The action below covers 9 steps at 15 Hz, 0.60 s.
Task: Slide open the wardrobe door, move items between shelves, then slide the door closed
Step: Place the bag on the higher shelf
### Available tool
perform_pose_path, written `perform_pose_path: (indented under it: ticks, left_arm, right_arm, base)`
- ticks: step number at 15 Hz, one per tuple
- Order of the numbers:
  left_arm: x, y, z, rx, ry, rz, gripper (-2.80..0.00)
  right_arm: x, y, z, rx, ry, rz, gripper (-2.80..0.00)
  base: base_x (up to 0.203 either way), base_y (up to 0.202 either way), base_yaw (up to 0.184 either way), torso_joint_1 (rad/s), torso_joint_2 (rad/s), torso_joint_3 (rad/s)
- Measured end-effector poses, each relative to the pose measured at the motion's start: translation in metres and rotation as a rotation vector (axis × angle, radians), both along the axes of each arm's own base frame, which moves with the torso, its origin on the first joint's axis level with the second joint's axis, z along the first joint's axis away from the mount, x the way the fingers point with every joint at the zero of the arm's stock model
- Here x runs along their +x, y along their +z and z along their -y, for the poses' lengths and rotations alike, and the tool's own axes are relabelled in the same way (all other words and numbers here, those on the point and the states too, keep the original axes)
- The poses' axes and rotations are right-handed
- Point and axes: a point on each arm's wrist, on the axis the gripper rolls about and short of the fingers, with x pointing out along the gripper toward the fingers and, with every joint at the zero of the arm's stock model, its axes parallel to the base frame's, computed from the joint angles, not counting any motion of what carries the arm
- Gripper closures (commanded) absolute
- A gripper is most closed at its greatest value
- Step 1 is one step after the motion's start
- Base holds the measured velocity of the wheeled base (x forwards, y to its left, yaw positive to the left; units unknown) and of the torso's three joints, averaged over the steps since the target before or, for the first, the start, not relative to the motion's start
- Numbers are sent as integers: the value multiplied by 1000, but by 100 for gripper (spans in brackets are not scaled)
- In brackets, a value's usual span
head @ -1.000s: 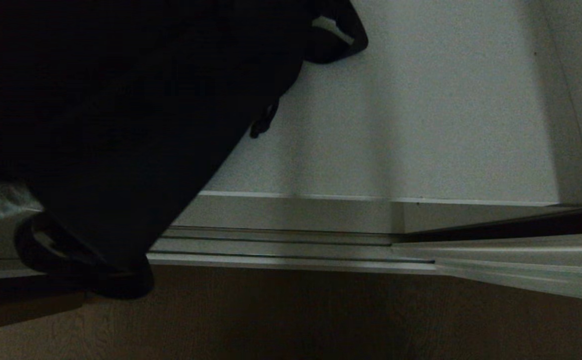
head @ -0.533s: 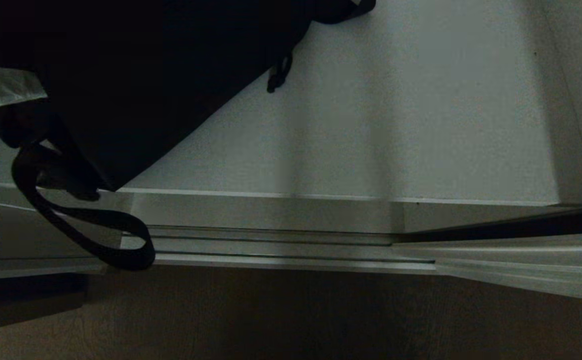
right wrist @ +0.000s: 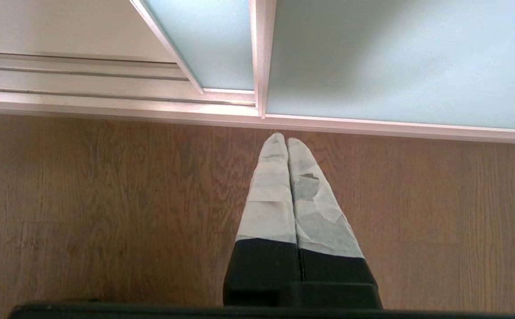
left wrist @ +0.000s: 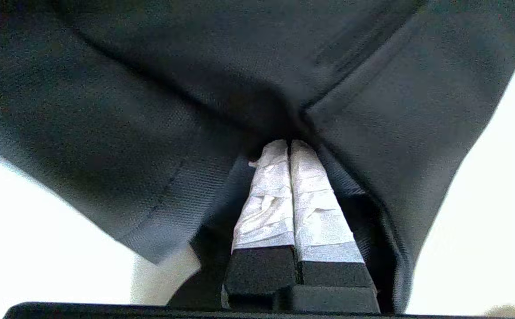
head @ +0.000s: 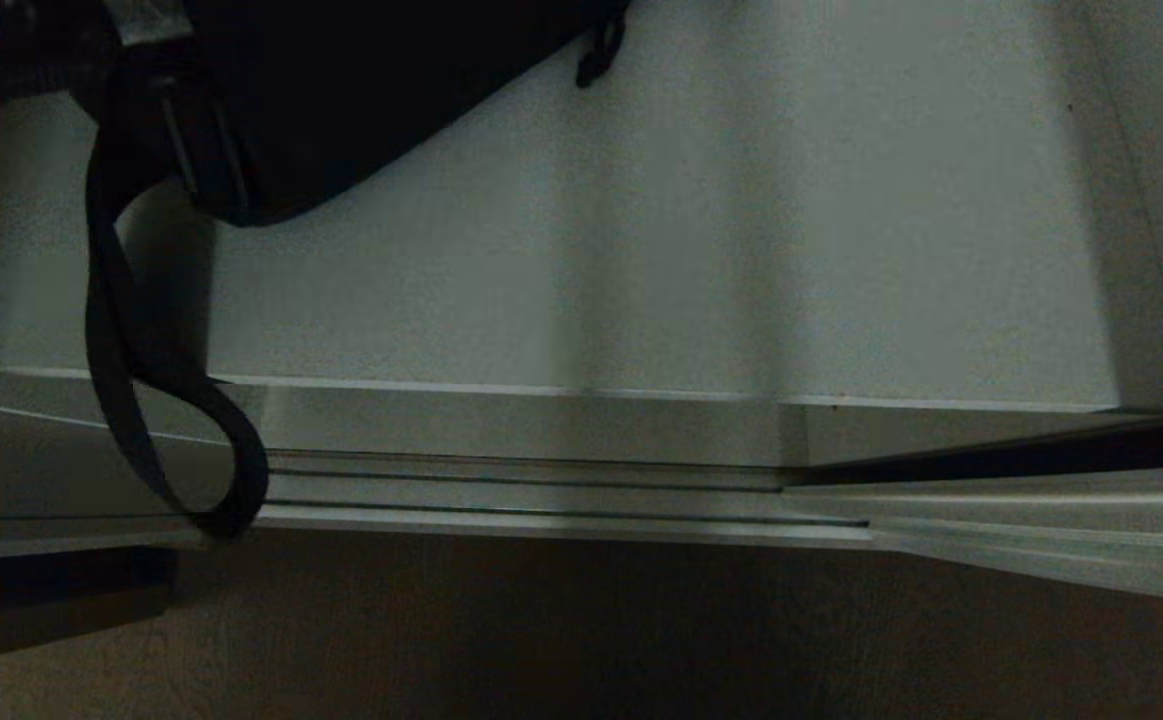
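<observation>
A bulky black bag (head: pixel 361 90) hangs at the top left of the head view, above the white-grey shelf (head: pixel 741 250). Its broad flat strap (head: pixel 111 330) dangles in a loop down to the floor track (head: pixel 541 490). In the left wrist view my left gripper (left wrist: pixel 289 144) is shut, its taped tips pinched into a fold of the bag's fabric (left wrist: pixel 151 110). My right gripper (right wrist: pixel 281 139) is parked and shut on nothing over the wood floor, just in front of the frosted sliding wardrobe door (right wrist: pixel 394 57).
A second frosted panel (right wrist: pixel 213 40) stands behind the door on the ribbed silver track (right wrist: pixel 84 84). Wood floor (head: pixel 581 630) lies in front of the wardrobe. The shelf's right side wall (head: pixel 1151 200) bounds the bay.
The bag has risen toward the top left of the head view, uncovering more of the shelf. Its strap still hangs down to the track. The right arm has not moved.
</observation>
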Motion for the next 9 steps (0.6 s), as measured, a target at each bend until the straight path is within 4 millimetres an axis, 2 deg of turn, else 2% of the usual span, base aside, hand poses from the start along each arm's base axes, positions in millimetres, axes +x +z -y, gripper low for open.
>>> perform_pose_path:
  ticks: [4,7,9]
  left_arm:
    - [20,27,10,-59,24,128,0]
    - [4,56,10,-123,-11,243,0]
    - [-10,65,7,-139,-28,268,0]
  right_arm:
    - [0,0,0,0,0,1,0]
    - [0,0,0,0,0,0,0]
    - [0,0,0,0,0,-1,0]
  base:
    - [0,0,0,0,0,0]
    - [0,0,0,0,0,0]
    - [0,0,0,0,0,0]
